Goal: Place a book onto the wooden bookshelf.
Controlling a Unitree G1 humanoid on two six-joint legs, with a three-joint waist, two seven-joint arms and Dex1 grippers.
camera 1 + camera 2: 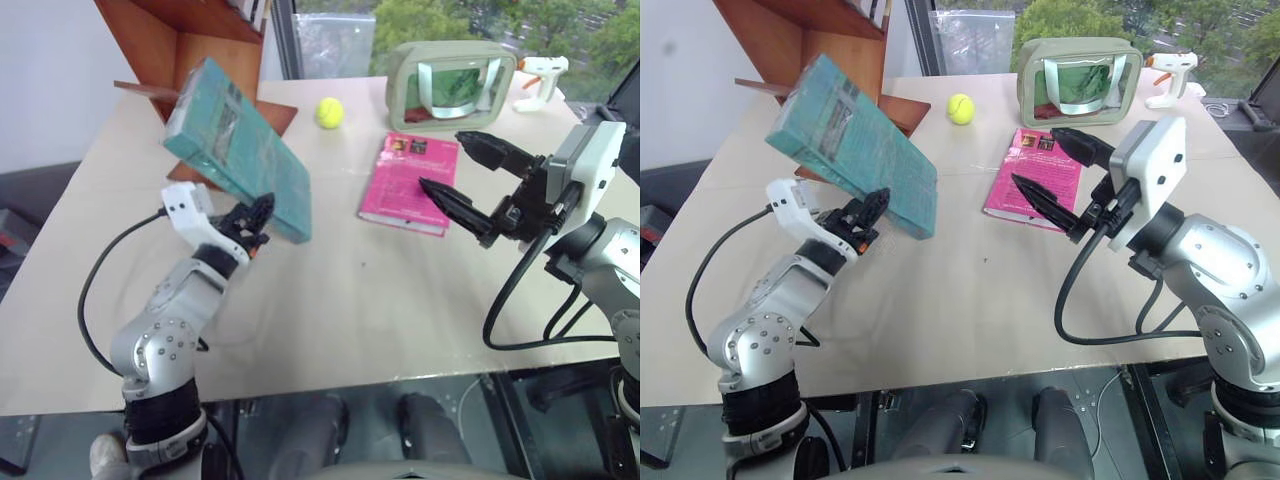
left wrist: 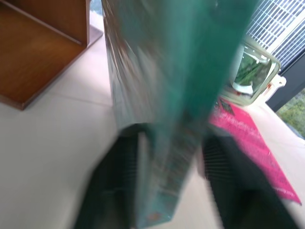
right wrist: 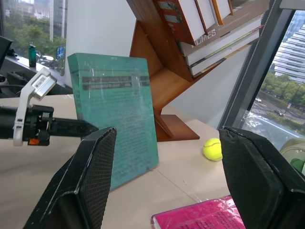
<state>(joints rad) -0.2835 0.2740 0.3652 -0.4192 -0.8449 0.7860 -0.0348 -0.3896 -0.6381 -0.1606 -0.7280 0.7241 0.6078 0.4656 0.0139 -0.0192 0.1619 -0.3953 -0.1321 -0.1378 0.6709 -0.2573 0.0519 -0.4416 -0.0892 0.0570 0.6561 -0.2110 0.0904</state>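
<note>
The left end effector [image 1: 868, 215] is clamped on the lower edge of the large, thick teal-green hardcover book [image 1: 855, 140], its black fingers [image 2: 119, 176] pressed against both covers. The book is off the pale surface [image 1: 970, 300], its long axis slanting up toward eleven o'clock. The reddish-brown wooden bookshelf of tilted boards [image 1: 830, 40] stands just beyond the book's upper end, at about twelve o'clock from that end effector, so the left arm is the nearer one and, I'd judge, need only carry the book onward along its own slant. The right end effector [image 1: 462, 175] hovers with its jaws spread wide and empty over the thin bright pink book [image 1: 400, 185], at three o'clock from the teal one.
</note>
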